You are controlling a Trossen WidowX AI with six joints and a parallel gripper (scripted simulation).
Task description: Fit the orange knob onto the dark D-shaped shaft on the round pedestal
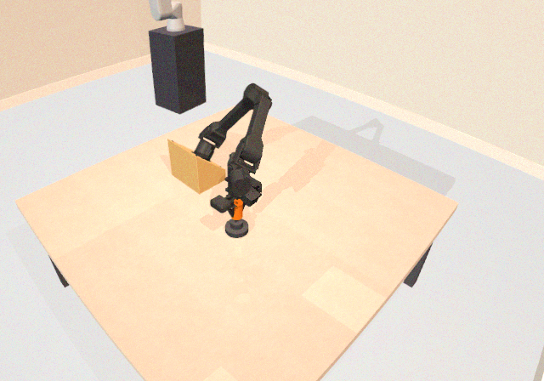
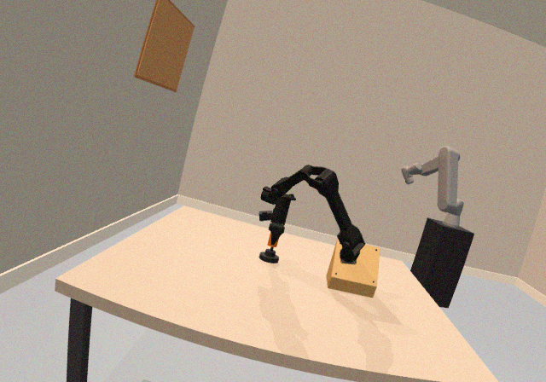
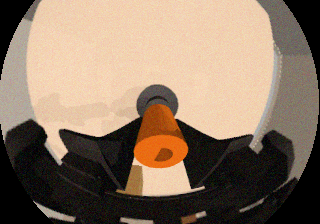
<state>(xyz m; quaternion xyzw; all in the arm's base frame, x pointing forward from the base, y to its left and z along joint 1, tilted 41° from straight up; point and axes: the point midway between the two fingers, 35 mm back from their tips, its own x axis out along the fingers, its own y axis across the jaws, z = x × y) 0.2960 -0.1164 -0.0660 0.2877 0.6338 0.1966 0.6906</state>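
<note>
My gripper (image 1: 237, 208) (image 2: 274, 237) (image 3: 158, 121) is shut on the orange knob (image 1: 238, 211) (image 2: 273, 242) (image 3: 161, 121), which hangs nearly upright over the round pedestal. The dark round pedestal (image 1: 236, 230) (image 2: 269, 257) stands on the table and also shows in the wrist view (image 3: 157, 90). In the exterior view, a short piece of the dark shaft (image 2: 271, 248) shows between the knob's lower end and the pedestal. In the wrist view the knob covers the shaft. Whether the knob's lower end touches the shaft tip, I cannot tell. The flat sides are hidden.
The arm's base stands by a tan wooden box (image 1: 186, 167) (image 2: 355, 272) on the table (image 1: 175, 280) (image 2: 198, 290). A grey arm on a dark stand (image 1: 178, 69) (image 2: 440, 258) is beyond the table's edge. A brown board (image 2: 165, 45) hangs on the wall.
</note>
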